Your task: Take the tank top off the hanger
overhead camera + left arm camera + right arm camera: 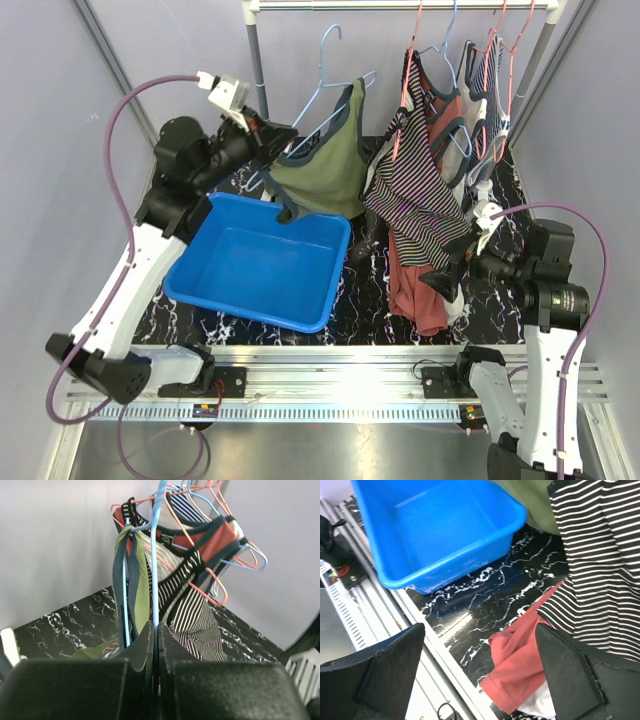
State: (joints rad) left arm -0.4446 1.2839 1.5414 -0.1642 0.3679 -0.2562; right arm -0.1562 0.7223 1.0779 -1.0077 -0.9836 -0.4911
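An olive green tank top (325, 160) with dark trim hangs on a light blue hanger (318, 95), tilted, above the far edge of the blue bin (255, 262). The hanger's hook sits below the rack rail (400, 5). My left gripper (268, 140) is shut on the hanger's wire; in the left wrist view the wire (155, 555) runs up from between the closed gripper (156, 630), with the green straps (141, 580) just to its left. My right gripper (452, 265) is open and empty, low beside the hanging striped top (415, 190).
Several other tops hang on red and blue hangers (480, 80) from the rail at the back right. A red garment (520, 660) lies partly between the right fingers in the right wrist view, and the striped top hangs beyond the right-hand finger. The bin's corner (435, 525) lies to their left.
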